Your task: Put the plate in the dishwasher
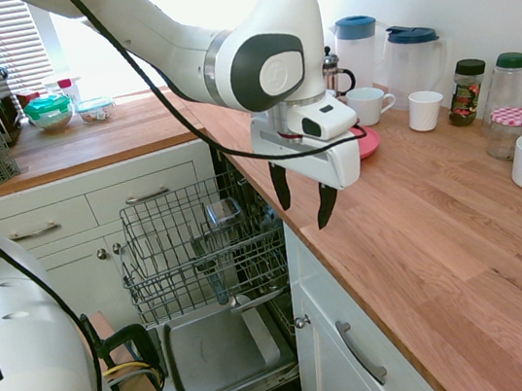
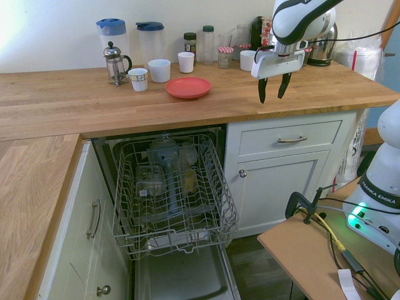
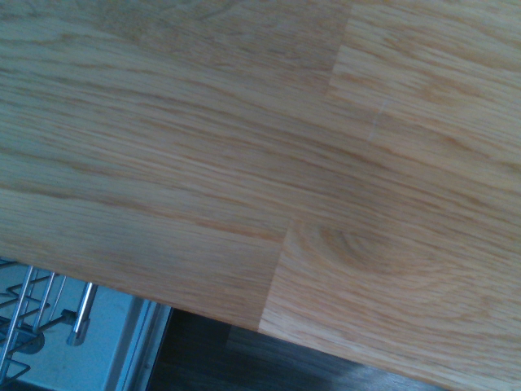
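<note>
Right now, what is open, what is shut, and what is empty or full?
dishwasher: door down, rack pulled out, plate not in it.
plate: flat on the counter, bare.
tool: open, holding nothing, above the counter.
cabinet drawer: shut.
two jugs: lids on.

Bright window daylight, soft wrist view

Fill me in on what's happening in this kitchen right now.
A white robot arm hangs its pincer open and empty above the wooden counter, pointing down. The red plate it has to load lies untouched on the counter beside the mugs, apart from the pincer. The dishwasher below stands open with its wire rack pulled out. A few things are already in the rack.
</note>
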